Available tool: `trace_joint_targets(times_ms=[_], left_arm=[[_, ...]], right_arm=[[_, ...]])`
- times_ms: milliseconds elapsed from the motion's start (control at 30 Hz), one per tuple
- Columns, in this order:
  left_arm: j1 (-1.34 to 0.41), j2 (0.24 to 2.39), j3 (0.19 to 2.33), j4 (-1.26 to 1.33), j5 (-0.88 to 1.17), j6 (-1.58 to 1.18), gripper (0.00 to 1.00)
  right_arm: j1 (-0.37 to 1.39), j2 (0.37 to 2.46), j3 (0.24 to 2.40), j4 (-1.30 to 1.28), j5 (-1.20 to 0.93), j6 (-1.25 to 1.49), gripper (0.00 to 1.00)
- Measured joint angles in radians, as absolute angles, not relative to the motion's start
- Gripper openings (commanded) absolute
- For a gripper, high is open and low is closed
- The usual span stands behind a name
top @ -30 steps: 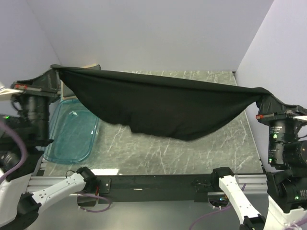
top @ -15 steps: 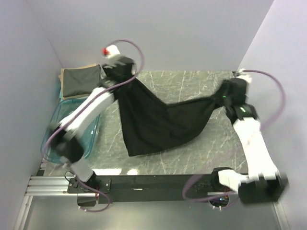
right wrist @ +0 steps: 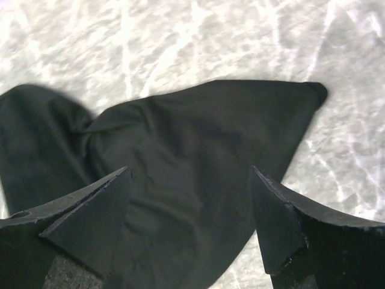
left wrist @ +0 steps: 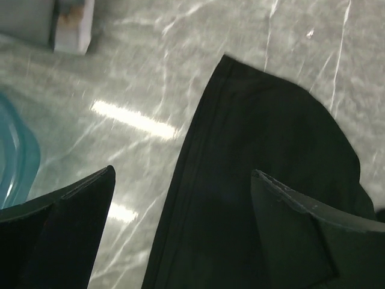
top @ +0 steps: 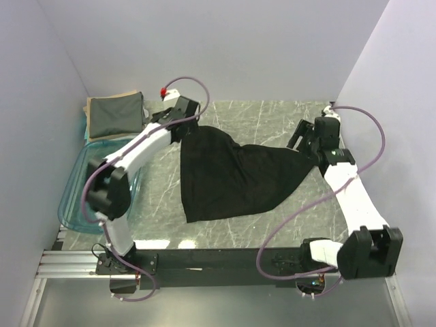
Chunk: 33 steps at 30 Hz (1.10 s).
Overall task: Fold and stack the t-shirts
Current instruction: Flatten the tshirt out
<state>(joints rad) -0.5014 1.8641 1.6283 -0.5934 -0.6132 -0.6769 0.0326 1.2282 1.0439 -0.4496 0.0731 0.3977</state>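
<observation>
Black t-shirt (top: 231, 180) loose on table (top: 272, 116)

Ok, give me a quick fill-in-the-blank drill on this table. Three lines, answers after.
1. The t-shirt lying loose on the table is plain ____.
2. Neither the left fingers nor the right fingers grip it; both pairs stand ____.
3. The folded shirts are stacked at the table's far ____ corner.
Missing words: black; open; left.
</observation>
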Motion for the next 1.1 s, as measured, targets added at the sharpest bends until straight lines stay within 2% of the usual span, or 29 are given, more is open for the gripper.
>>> trace_joint_targets(times_ms=[133, 333, 467, 633, 800, 1100], left_arm=[[-0.501, 1.715, 1.462, -0.612, -0.583, -0.749, 0.99], [-0.495, 1.546, 1.284, -0.673, -0.576, -0.846, 0.99], [-0.452, 1.401, 1.221, -0.702, -0.558, -0.887, 1.0], [-0.369, 1.271, 1.175, -0.701, -0.543, -0.911, 0.99], [-0.291, 1.22, 1.125, -0.701, -0.512, -0.912, 0.99], [-0.216, 1.2, 1.084, -0.69, -0.448, -0.907, 0.99]], right_arm=[[0.135, 1.147, 0.976, -0.428, 0.023, 0.381, 0.84], [0.579, 1.164, 0.936, -0.369, -0.024, 0.364, 0.84], [0.849, 1.352, 1.004, -0.339, -0.023, 0.357, 0.83], [1.066, 1.711, 1.256, -0.369, 0.035, 0.323, 0.83], [1.182, 1.908, 1.407, -0.418, 0.062, 0.299, 0.79], [1.186, 2.015, 1.423, -0.495, 0.032, 0.301, 0.69]])
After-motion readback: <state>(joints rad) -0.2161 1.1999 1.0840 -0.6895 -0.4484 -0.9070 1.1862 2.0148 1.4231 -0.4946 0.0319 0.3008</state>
